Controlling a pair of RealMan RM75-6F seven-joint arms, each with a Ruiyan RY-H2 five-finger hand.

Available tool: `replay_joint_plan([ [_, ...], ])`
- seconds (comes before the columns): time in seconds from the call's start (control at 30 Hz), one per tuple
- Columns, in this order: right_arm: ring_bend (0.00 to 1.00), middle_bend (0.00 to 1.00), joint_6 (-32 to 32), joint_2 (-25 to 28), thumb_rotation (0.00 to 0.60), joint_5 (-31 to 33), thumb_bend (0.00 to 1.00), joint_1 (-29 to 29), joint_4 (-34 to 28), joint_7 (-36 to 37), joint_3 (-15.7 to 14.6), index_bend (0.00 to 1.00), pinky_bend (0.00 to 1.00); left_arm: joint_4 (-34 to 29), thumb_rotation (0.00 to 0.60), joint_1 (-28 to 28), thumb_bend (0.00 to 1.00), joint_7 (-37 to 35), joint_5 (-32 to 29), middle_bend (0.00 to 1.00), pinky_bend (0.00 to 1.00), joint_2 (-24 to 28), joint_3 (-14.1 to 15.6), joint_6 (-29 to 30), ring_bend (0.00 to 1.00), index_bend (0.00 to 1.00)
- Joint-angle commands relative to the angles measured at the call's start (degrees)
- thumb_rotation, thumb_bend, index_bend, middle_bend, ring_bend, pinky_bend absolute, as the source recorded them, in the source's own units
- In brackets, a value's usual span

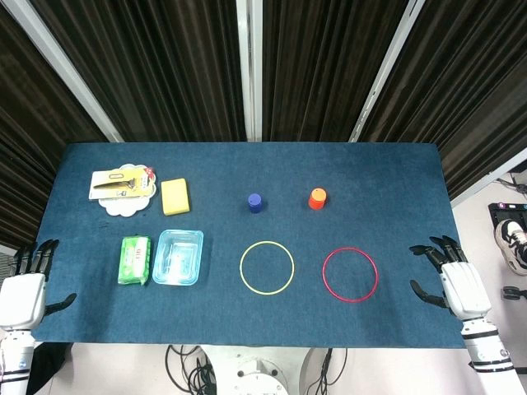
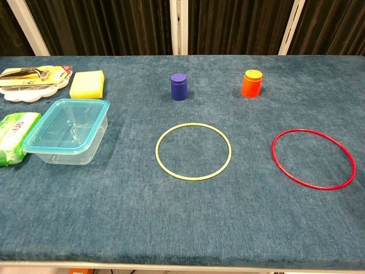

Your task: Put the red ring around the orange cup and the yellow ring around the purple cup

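The red ring (image 1: 350, 274) (image 2: 312, 158) lies flat on the blue cloth, front right. To its left lies the yellow ring (image 1: 267, 267) (image 2: 193, 151), also flat. Behind them stand the orange cup (image 1: 317, 198) (image 2: 251, 83) and the purple cup (image 1: 255, 202) (image 2: 179, 86), both upside down. My right hand (image 1: 449, 271) hovers at the table's right edge, fingers spread, holding nothing. My left hand (image 1: 25, 284) is at the left edge, fingers apart and empty. Neither hand shows in the chest view.
A clear plastic container (image 1: 178, 257) (image 2: 67, 130) and a green wipes pack (image 1: 134, 259) (image 2: 14, 137) sit front left. Behind them are a yellow sponge (image 1: 174, 196) (image 2: 87, 84) and a white plate (image 1: 125, 188) (image 2: 23, 91) bearing a packaged tool.
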Motion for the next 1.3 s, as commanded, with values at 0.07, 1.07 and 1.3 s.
replay_joint_plan([
  [0.07,0.12,0.32,-0.1,0.2,0.600,-0.2,0.22,0.1,-0.3,0.0,-0.2,0.27,0.09,0.0,0.600,-0.2,0.09,-0.6,0.3,0.05,0.00,0.1,0.2,-0.5,0.00,0.06],
  [1.07,0.84,0.96,-23.4,-17.3,0.600,-3.2,0.23,22.8,19.2,-15.6,2.4,0.57,0.74,-0.9,0.600,0.5,0.09,-0.4,0.7,0.05,0.00,0.2,0.7,-0.6,0.00,0.06],
  [1.3,0.84,0.96,-25.4,-20.0,0.600,-1.6,0.23,24.5,22.2,-15.2,1.8,0.57,0.75,-0.7,0.600,0.4,0.09,-0.6,0.6,0.05,0.00,0.2,0.6,-0.9,0.00,0.06],
])
